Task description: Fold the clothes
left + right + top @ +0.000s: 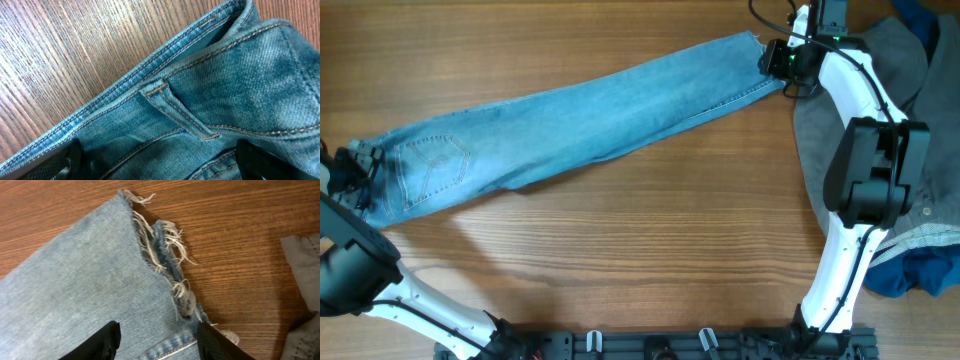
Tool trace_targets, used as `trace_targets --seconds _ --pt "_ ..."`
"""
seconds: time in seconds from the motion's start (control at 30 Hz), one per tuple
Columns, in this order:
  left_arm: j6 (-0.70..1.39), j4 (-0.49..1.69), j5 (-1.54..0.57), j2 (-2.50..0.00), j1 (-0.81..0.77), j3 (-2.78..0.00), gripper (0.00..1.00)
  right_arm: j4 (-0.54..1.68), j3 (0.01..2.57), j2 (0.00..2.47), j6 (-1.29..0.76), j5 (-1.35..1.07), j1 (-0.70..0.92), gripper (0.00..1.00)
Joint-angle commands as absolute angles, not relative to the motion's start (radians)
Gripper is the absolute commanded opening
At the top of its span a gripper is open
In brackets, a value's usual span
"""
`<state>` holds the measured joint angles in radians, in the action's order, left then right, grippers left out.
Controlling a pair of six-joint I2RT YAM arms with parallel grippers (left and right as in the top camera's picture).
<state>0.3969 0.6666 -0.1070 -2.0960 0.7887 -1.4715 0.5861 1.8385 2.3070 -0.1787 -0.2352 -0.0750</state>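
Observation:
The clothes are light blue jeans (590,120), lying flat in a long strip from the far left to the upper right of the wooden table. Their waistband and back pocket (435,165) are at the left; the frayed hem (165,255) is at the upper right. My left gripper (345,175) is at the waistband end. In the left wrist view, its fingers (65,160) stand wide apart over the denim beside a belt loop (180,112), open (160,165). My right gripper (780,60) hovers at the hem, half open (162,342) and closing, with its fingers straddling the leg's seam edge.
A grey garment (890,60) lies crumpled at the right, under and behind the right arm (865,170), and its edge shows in the right wrist view (305,255). A dark blue cloth (920,270) sits at the lower right. The arm bases line the front edge.

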Motion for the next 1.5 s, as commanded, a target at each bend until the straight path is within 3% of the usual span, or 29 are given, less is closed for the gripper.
trace_targets --seconds 0.0,0.27,0.33,0.43,0.47,0.6,0.7,1.13,1.47 --pt "0.396 0.69 -0.16 -2.103 0.788 -1.435 0.98 0.575 1.838 2.366 -0.183 -0.2 -0.074 0.54" --pt "0.396 0.69 -0.16 -2.104 0.788 -1.435 0.98 0.53 1.838 2.383 -0.186 -0.225 -0.063 0.47" --pt "0.396 0.69 -0.16 -2.104 0.788 -1.435 0.98 0.519 1.838 2.383 -0.187 -0.226 -0.063 0.39" --pt "0.396 0.69 -0.16 -2.104 0.788 -1.435 0.99 0.524 1.838 2.383 -0.187 -0.226 -0.063 0.16" --pt "0.396 0.69 -0.16 -2.104 0.788 -1.435 0.98 0.527 1.838 2.383 -0.186 -0.226 -0.063 0.05" --pt "0.396 0.69 -0.16 -2.104 0.788 -1.435 0.98 0.58 1.84 2.376 -0.191 -0.186 -0.067 0.04" --pt "0.396 0.686 -0.16 -2.104 0.788 -1.435 0.98 0.69 1.84 2.331 -0.31 -0.001 -0.096 0.04" --pt "0.395 0.68 -0.16 -2.104 0.788 -1.435 0.98 0.802 1.86 2.143 -0.266 0.004 -0.149 0.04" --pt "0.395 0.682 -0.16 -2.104 0.788 -1.435 0.98 0.832 1.764 2.16 -0.236 0.11 -0.151 0.04"
